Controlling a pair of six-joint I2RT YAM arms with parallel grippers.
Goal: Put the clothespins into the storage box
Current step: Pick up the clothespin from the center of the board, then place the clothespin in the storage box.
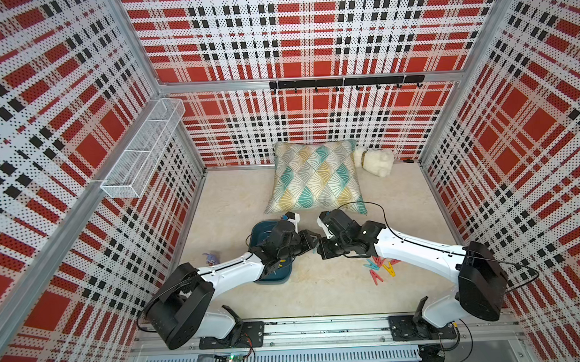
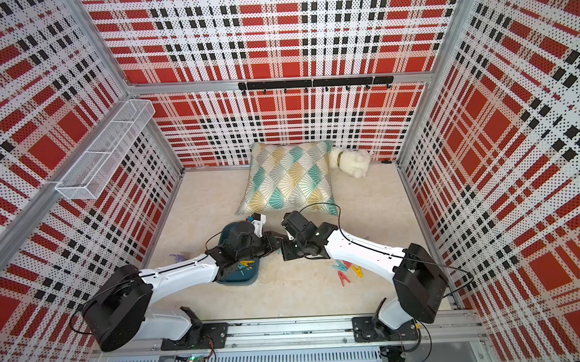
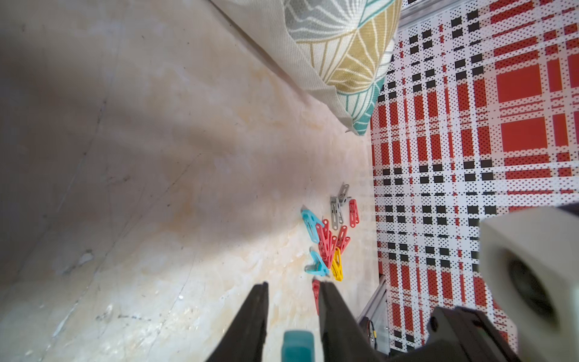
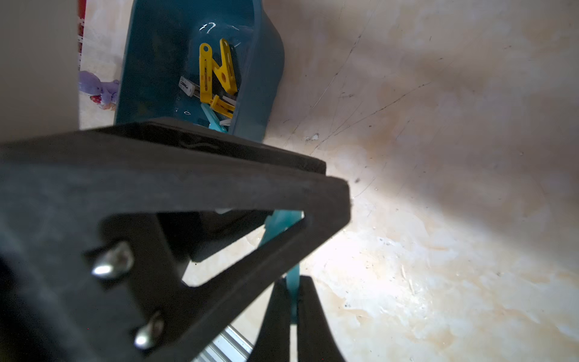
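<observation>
While the right gripper (image 4: 293,282) pinches 1 teal clothespin (image 4: 283,221) beside the storage box (image 4: 266,78), the left gripper (image 3: 293,285) sits around it; I cannot tell if it squeezes. It looks light, stiff, slippery, so hold its flat sides.

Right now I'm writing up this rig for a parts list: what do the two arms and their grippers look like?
Both the left arm and right arm have glossy white links between bulky black joint housings. A thin black cable loops over the right arm. The left gripper and right gripper have matte black wedge-shaped fingers; silver screws show on the left one.
</observation>
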